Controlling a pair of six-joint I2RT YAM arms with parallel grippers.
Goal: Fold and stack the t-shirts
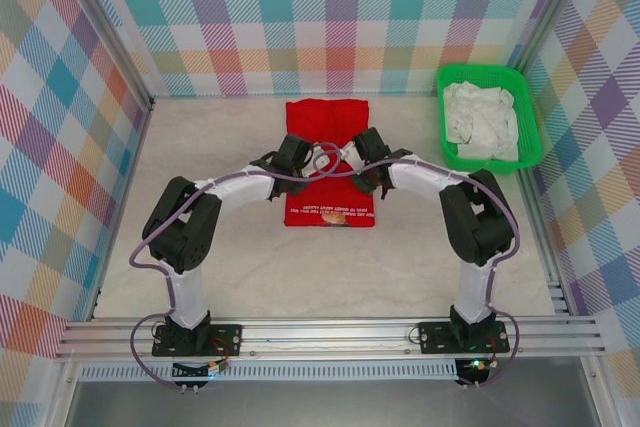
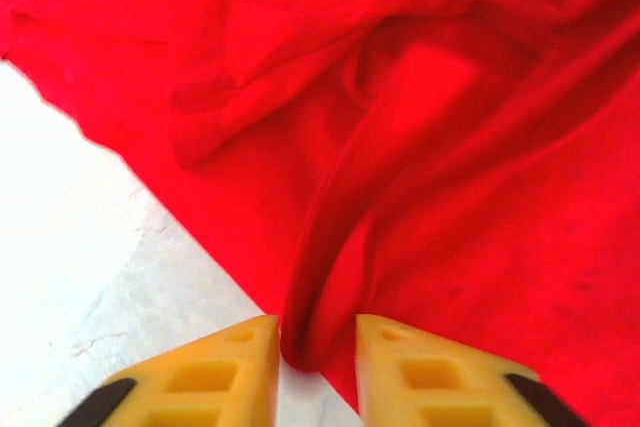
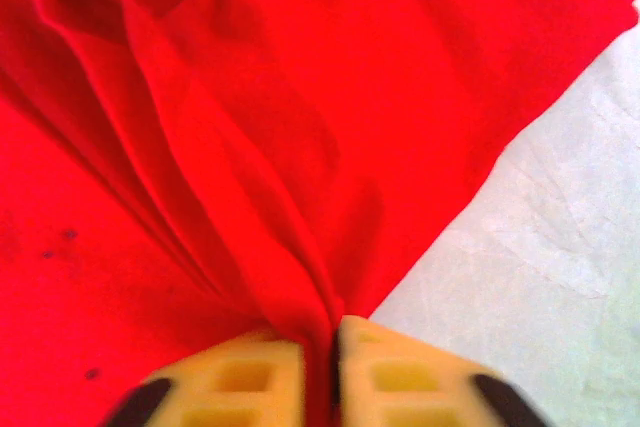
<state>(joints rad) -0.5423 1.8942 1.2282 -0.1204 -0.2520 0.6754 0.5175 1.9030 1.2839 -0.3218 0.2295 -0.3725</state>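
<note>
Possibly about to spoil the fold: right gripper (image 3: 322,339) clamped on a ridge of the red t-shirt (image 1: 328,117), left gripper (image 2: 318,337) parted around another ridge, shirt lying on the table (image 1: 240,267) left of the green basket (image 1: 480,69); if pulled from one side, liable to drag and bunch

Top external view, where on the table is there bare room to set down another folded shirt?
Free: the wide strip of table between the red t-shirt and the arm bases, and the stretch left of the shirt. Crowded: the middle, where left gripper and right gripper sit on the shirt, and the green basket holding white cloths.
</note>
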